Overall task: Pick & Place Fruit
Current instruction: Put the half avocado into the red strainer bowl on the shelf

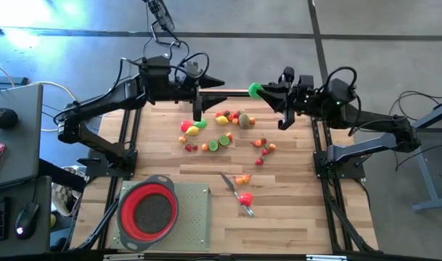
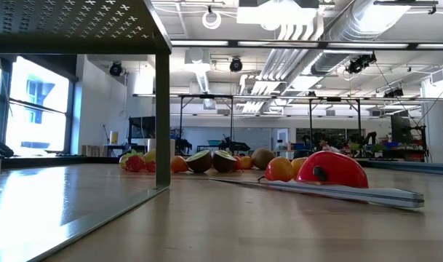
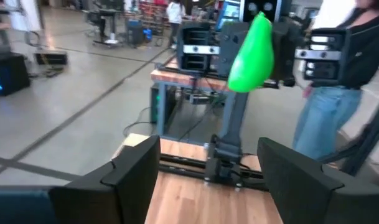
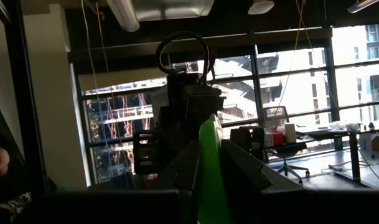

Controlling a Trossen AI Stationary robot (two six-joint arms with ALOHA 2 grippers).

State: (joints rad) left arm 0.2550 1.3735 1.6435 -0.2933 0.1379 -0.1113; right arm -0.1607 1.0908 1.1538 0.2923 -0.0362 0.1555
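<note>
The right gripper [image 1: 258, 90] clenches a green fruit [image 1: 255, 90] above the table's far edge, facing the released left gripper [image 1: 219, 85]; remaining fruits [image 1: 224, 130] (some blurred) lie mid-table near the knife [image 1: 230, 184].

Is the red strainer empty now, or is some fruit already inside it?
Empty. In the high view the red strainer shows only its bare red inside, while the fruit lies out on the table.

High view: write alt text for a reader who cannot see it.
Two arms meet above the table's far edge; the right gripper holds a green fruit, the left gripper open beside it. Fruits scatter mid-table; a red strainer sits near-left.
</note>
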